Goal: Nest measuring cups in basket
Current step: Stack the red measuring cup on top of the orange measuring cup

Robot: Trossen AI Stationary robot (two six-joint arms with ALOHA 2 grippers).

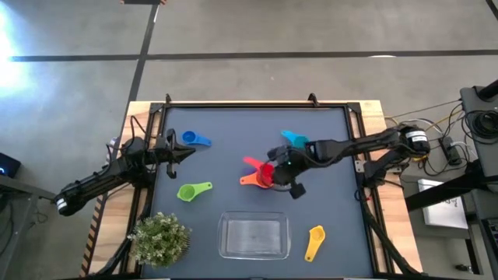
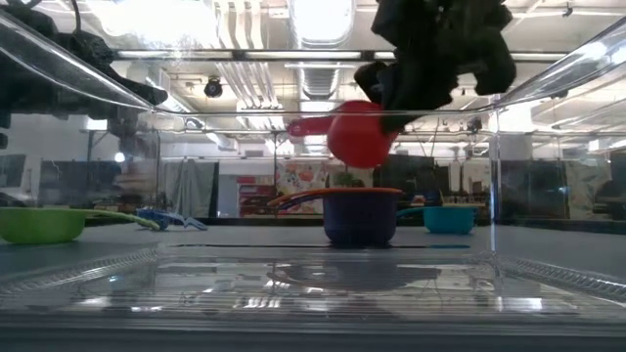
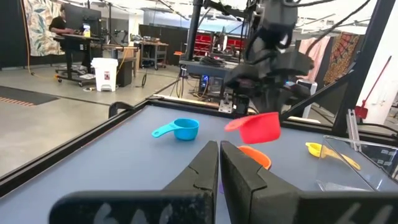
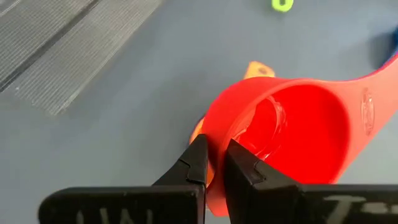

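Here the right hand (image 1: pixel 274 173) is closed on the rim of the red measuring cup (image 2: pixel 360 134); in the right wrist view its two fingers pinch only the thin wall, so the grip is small. The cup hangs in the air, handle to one side, above the orange measuring cup (image 3: pixel 255 156), which sits inside the purple measuring cup (image 2: pixel 360 217) on the surface (image 1: pixel 233 128).

I think the main risk is that the red cup turns or slips between the fingers, because it is held at one edge only. If it comes down tilted, it may catch the orange rim and push the stack away instead of sitting inside.

The teal measuring cup (image 1: pixel 294 139) lies just behind the right arm, the blue measuring cup (image 1: pixel 194 139) and green measuring cup (image 1: pixel 192 190) lie near the left side, and the yellow measuring cup (image 1: pixel 313 242) is just beside the clear basket (image 1: pixel 254 236), which holds no cup yet. The left hand (image 1: pixel 185 152) waits shut at the left edge of the surface.
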